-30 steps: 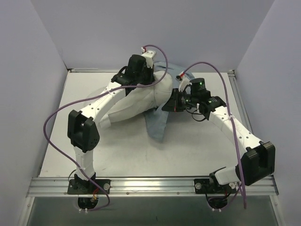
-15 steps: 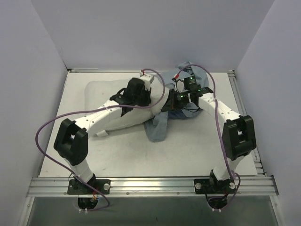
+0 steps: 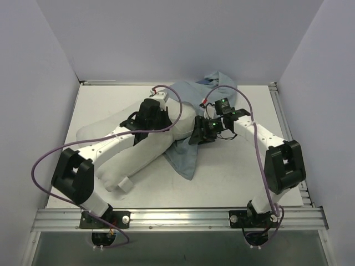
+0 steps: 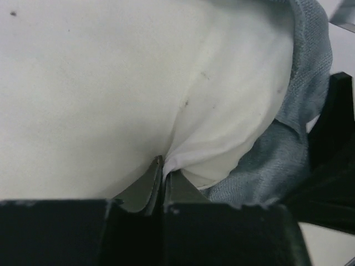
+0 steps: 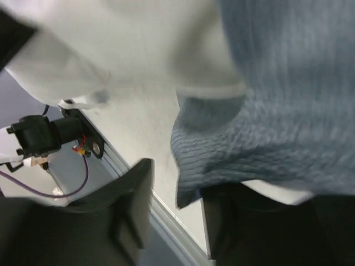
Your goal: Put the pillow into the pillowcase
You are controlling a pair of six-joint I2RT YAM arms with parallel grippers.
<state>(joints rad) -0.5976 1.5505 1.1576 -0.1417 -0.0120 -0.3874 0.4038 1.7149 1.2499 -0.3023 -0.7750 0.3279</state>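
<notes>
Your left gripper [image 4: 163, 166] is pressed together on a pinched fold of the pillow [image 4: 111, 83]. The pillow's white bulk fills the space just ahead of the fingers, and the pillowcase [image 4: 277, 160] wraps its end just to that gripper's right. Your right gripper [image 5: 176, 185] stands spread with nothing clamped: the pale blue pillowcase edge drapes over one finger and hangs into the gap, with the pillow just beyond. Around both grippers the pillowcase bunches on the bench [image 3: 238, 172].
</notes>
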